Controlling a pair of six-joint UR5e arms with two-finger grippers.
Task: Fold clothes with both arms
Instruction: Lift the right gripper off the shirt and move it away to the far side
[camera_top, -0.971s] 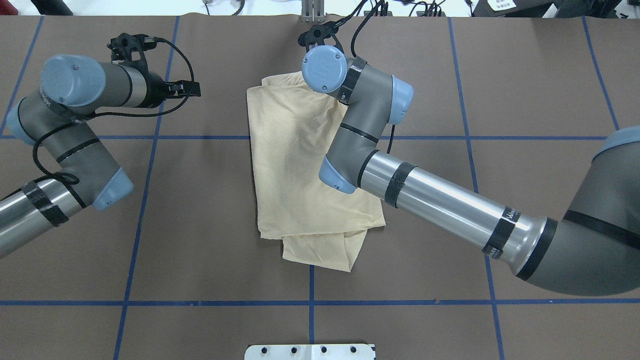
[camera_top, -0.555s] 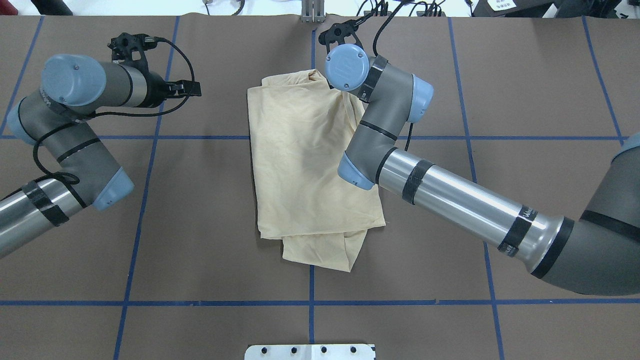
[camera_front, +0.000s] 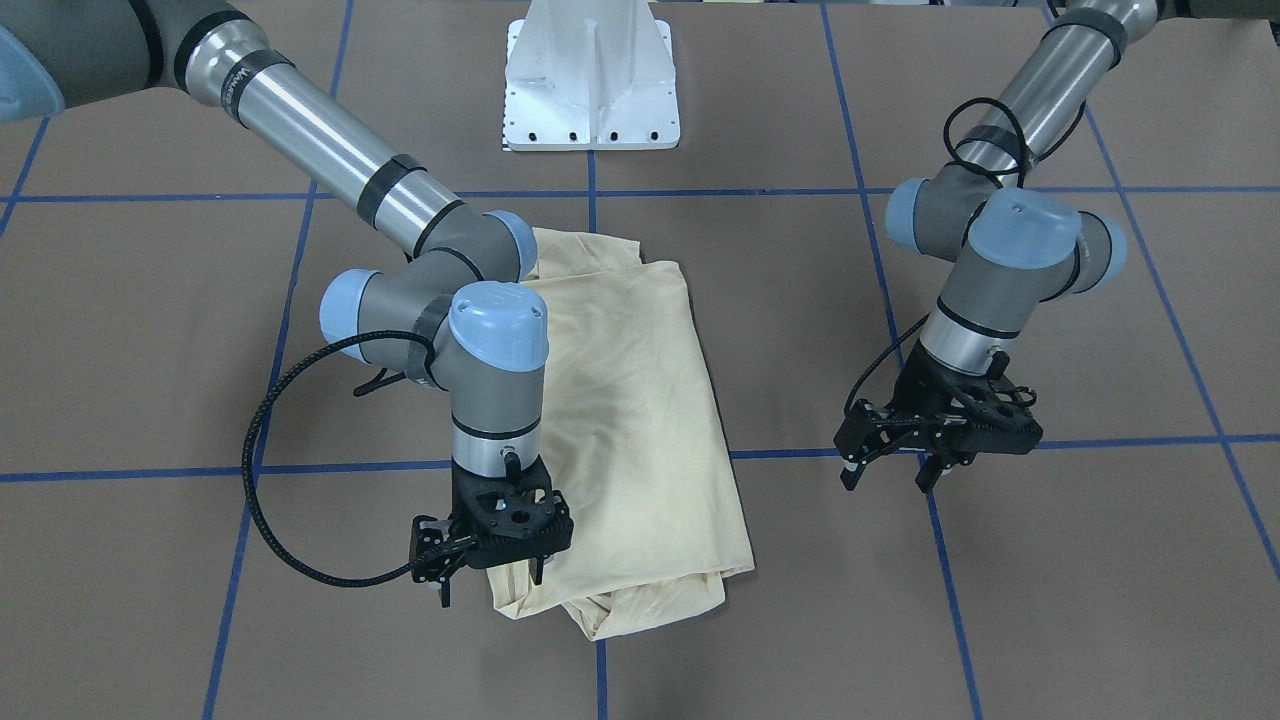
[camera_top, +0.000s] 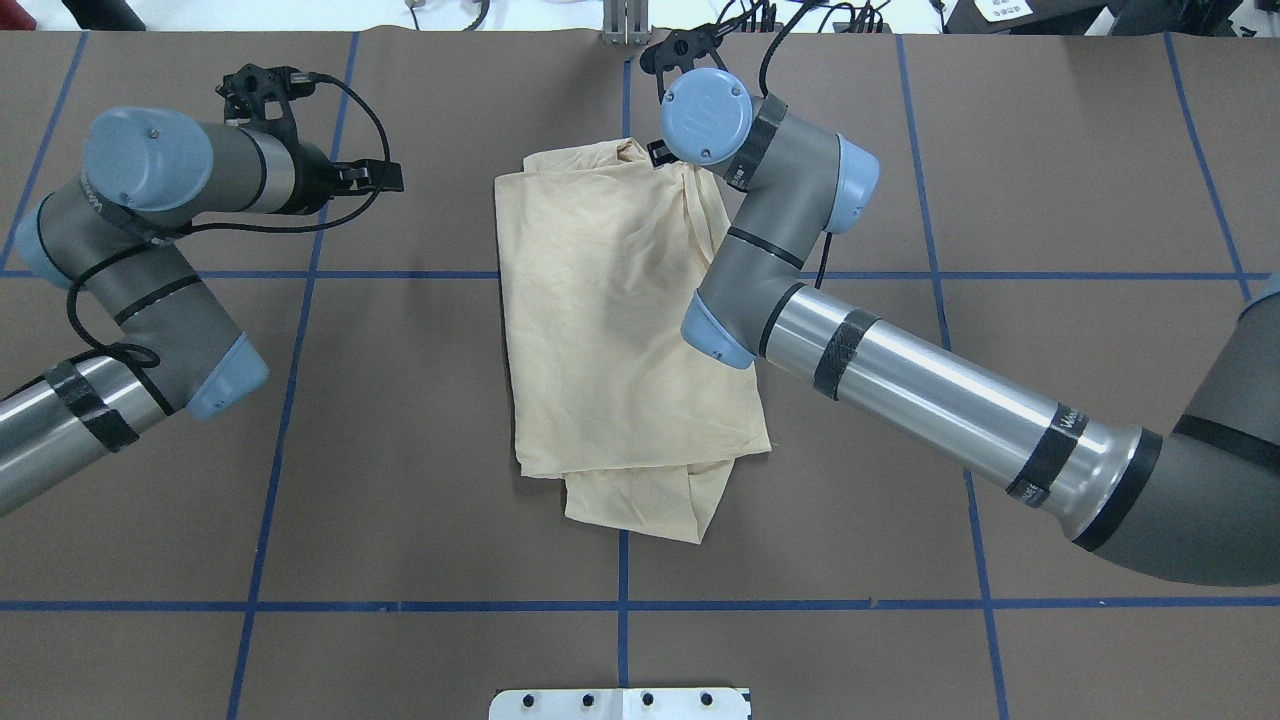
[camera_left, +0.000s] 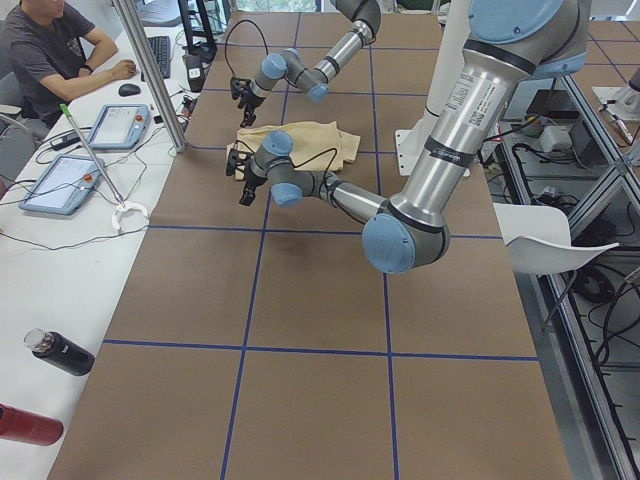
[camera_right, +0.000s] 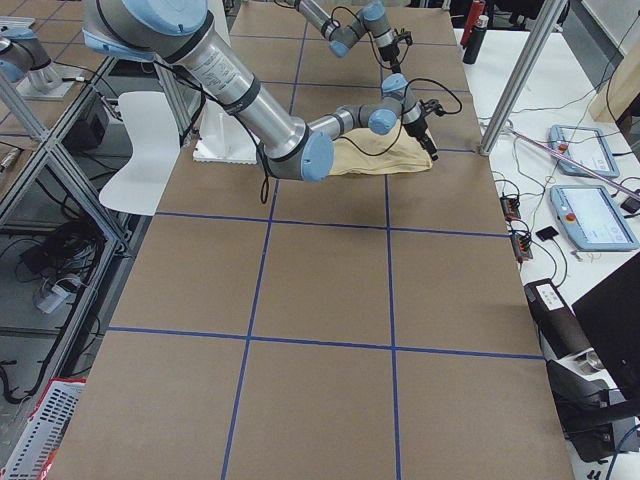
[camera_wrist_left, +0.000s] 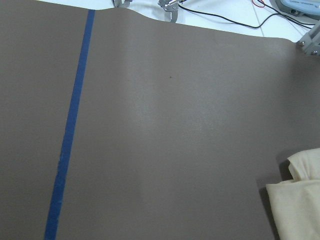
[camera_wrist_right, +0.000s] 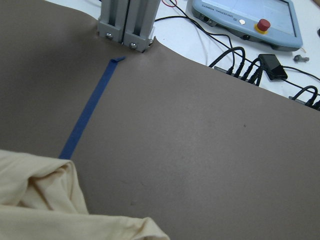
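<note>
Left gripper (camera_front: 888, 472): jaws apart and empty, hanging above the bare tabletop (camera_top: 400, 450), well apart from the shirt. Shirt (camera_top: 610, 320): folded into a long cream bundle at the tabletop's centre, print hidden. Right gripper (camera_front: 490, 580): jaws apart, directly over the shirt's far right corner, where the cloth bunches; whether they touch it cannot be told.

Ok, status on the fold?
Left gripper open, off to the side. Right gripper open at the cream shirt far corner. Shirt lies folded. Nothing blocking.
</note>
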